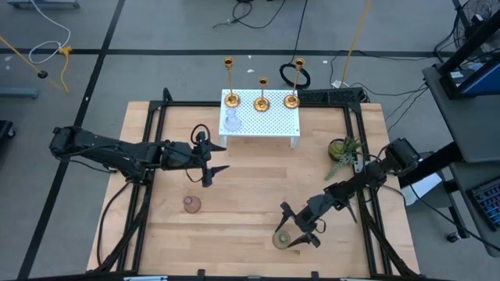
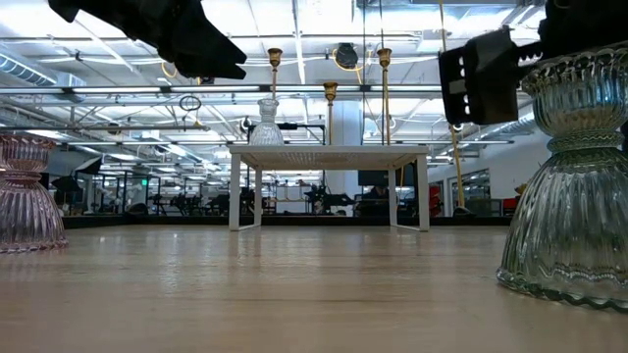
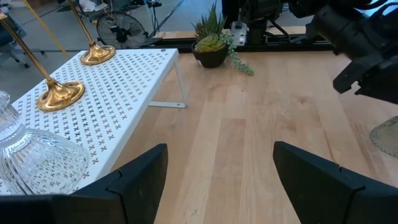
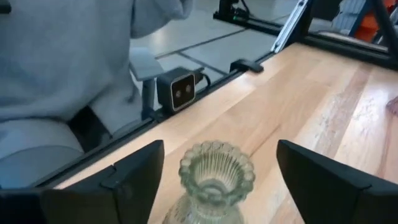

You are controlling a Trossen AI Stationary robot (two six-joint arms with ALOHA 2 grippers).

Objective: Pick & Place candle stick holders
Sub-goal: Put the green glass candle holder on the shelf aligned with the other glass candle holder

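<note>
Three gold candlesticks (image 1: 262,95) stand by their round bases on the white perforated stand (image 1: 273,123) at the table's far side, with a clear glass holder (image 1: 232,121) on the stand's left end. A pink glass holder (image 1: 191,204) stands on the table near the left. A greenish glass holder (image 1: 283,239) stands on its base near the front edge. My right gripper (image 1: 293,232) is open, its fingers on either side of the greenish holder's rim (image 4: 216,169) without touching it. My left gripper (image 1: 225,158) is open and empty, just near of the stand's left end.
A small potted plant (image 1: 344,150) stands at the table's right, near the right arm. A person in grey clothing (image 4: 62,62) sits beyond the table's front edge, behind a small camera (image 4: 180,90). Bare wood lies between the pink and greenish holders.
</note>
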